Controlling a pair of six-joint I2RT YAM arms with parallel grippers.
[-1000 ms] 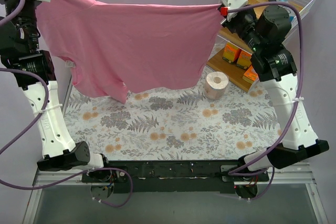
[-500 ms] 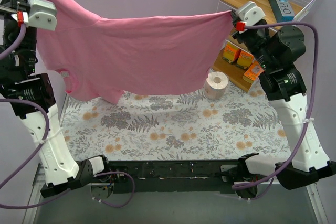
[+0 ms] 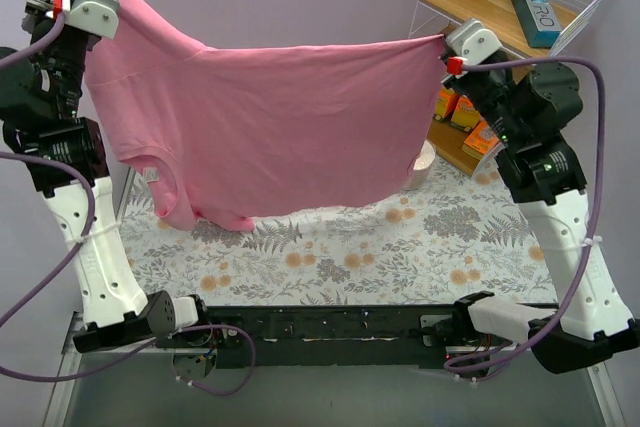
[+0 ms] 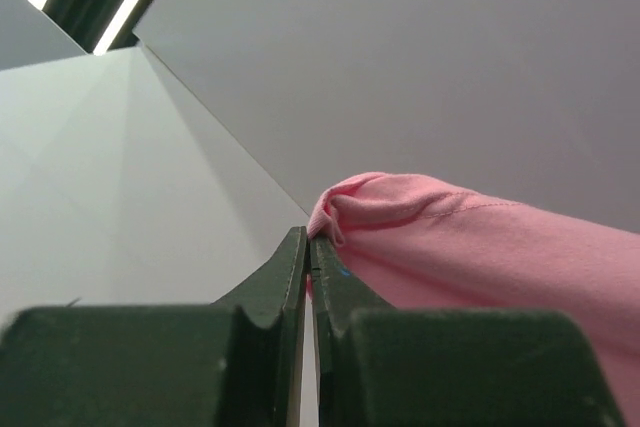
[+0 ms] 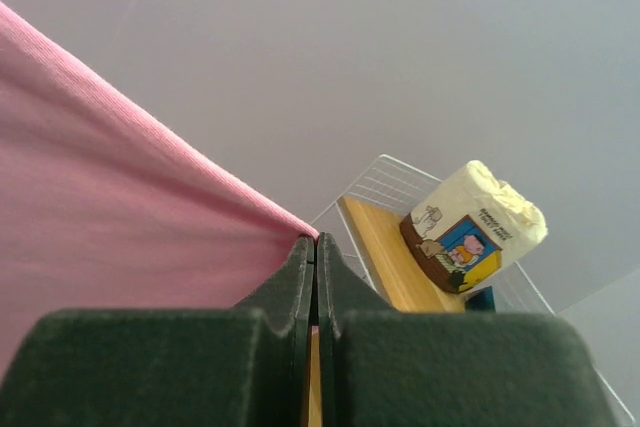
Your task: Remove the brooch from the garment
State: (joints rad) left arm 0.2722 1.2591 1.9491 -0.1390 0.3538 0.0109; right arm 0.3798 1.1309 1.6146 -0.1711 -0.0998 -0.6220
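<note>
Aloft: left fingers [image 4: 284, 292], right fingers [image 5: 294, 287] pinch soft pink garment [image 3: 280, 127] (fine knit, draped).

The garment [image 3: 280, 127] is hanging as a curtain between the left gripper [image 4: 308, 247] and the right gripper [image 5: 315, 245], both pinching its top edge, and is blocking passage across the far half of the table. Below its hem, the near strip of the cover [image 3: 400, 247] is lying open for a pass. The roll [image 3: 424, 167] is standing just behind the hem at right. The shelf [image 3: 470, 5], carrying boxes [image 3: 481, 143], is crowding the right arm's outer side.
</note>
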